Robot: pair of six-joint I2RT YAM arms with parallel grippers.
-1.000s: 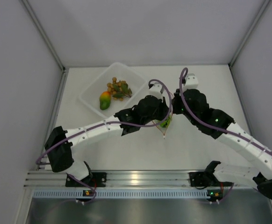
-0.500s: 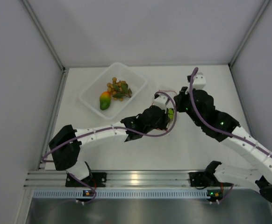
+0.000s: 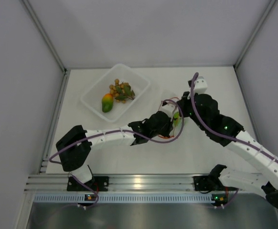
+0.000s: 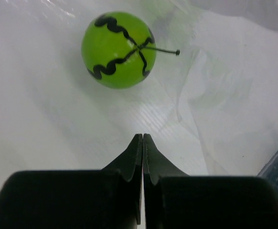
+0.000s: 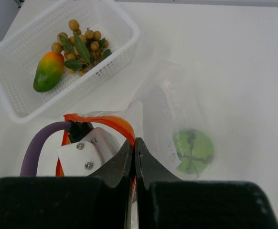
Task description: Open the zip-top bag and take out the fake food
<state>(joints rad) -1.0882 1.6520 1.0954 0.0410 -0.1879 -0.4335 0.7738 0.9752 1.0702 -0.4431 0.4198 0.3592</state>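
The zip-top bag (image 3: 174, 112) lies at mid-table between my two grippers; it also shows in the right wrist view (image 5: 173, 102). The round green ball with dark marks (image 4: 119, 50) is inside it, seen through the plastic (image 5: 193, 151). My left gripper (image 4: 143, 136) is shut, pushed in through the bag's mouth, tips a short way from the ball, on the bag's film. The red-orange zip strip (image 5: 108, 120) loops around the left gripper's wrist. My right gripper (image 5: 134, 141) is shut on that strip. The mango (image 5: 48, 71) and the tan ball cluster (image 5: 79, 40) lie in the tray.
The clear plastic tray (image 3: 132, 76) stands at the back left of the table, holding the mango (image 3: 107, 102) and cluster (image 3: 121, 90). White walls close in the table on the left, back and right. The arm bases and a metal rail run along the near edge.
The left arm has reached lower and its gripper has gone into the bag's mouth. The bag, hanging between the grippers a second ago, is still between them. The right gripper still grips the strip.
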